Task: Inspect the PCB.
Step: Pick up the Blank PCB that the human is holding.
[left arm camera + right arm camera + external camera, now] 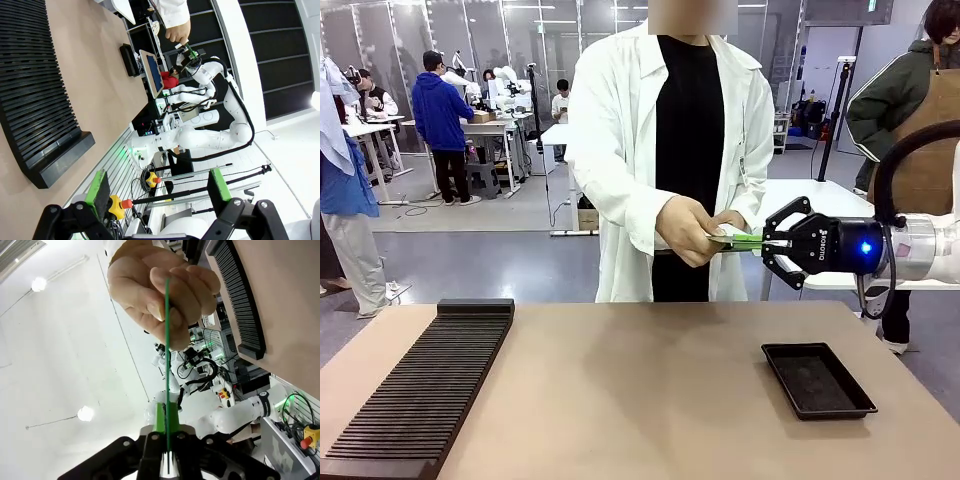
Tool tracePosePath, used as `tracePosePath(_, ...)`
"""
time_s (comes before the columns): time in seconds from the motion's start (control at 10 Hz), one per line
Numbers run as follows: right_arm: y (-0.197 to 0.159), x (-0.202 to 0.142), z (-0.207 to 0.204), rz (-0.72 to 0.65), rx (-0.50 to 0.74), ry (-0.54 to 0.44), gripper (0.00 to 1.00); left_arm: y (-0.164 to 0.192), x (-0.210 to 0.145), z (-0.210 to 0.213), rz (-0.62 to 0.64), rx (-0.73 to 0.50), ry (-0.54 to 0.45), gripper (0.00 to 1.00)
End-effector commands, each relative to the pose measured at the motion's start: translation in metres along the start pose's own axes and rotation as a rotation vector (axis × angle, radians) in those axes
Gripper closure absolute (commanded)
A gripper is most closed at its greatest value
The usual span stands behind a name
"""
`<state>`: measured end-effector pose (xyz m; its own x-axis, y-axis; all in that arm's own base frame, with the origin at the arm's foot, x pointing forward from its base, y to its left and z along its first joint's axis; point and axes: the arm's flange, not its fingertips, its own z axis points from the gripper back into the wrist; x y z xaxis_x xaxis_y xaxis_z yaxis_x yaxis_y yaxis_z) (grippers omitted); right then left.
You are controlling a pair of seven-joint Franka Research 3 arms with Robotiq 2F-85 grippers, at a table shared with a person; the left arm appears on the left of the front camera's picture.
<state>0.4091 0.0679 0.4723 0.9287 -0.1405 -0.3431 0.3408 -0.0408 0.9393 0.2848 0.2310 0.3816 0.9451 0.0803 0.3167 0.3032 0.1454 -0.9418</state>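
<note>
Slotted rack [420, 390], black tray [817, 379] on table [640, 400] — right fingers [779, 221] pinch PCB [746, 242].

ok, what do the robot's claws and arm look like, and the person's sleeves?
Right claw: black, angular linkages, white lettering, blue light at the wrist, on a white arm with a looping black cable. Left claw: black with green pads. Person: long white lab-coat sleeves over a black top.

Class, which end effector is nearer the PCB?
Right. The right end effector is shut on the PCB; the left end effector hangs open, far from it.
</note>
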Motion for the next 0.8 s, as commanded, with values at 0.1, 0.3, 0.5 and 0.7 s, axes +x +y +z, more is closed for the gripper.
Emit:
tracePosePath(0.1, -0.0106, -0.0011, 0.0006, -0.009, 0.037, 0.035, 1.00, -0.0056, -0.0028, -0.0007, 0.012, 0.007, 0.011, 0.00)
tracePosePath(0.3, -0.0018, 0.0000, 0.0000, -0.004, 0.002, 0.001, 1.00, -0.0056, -0.0028, -0.0007, 0.012, 0.007, 0.011, 0.00)
tracePosePath(0.5, -0.0018, 0.0000, 0.0000, -0.004, 0.002, 0.001, 1.00, -0.0056, -0.0028, -0.0007, 0.012, 0.007, 0.011, 0.00)
tracePosePath(0.7, -0.0018, 0.0000, 0.0000, -0.004, 0.002, 0.001, 1.00, -0.0056, -0.0028, -0.0007, 0.012, 0.007, 0.011, 0.00)
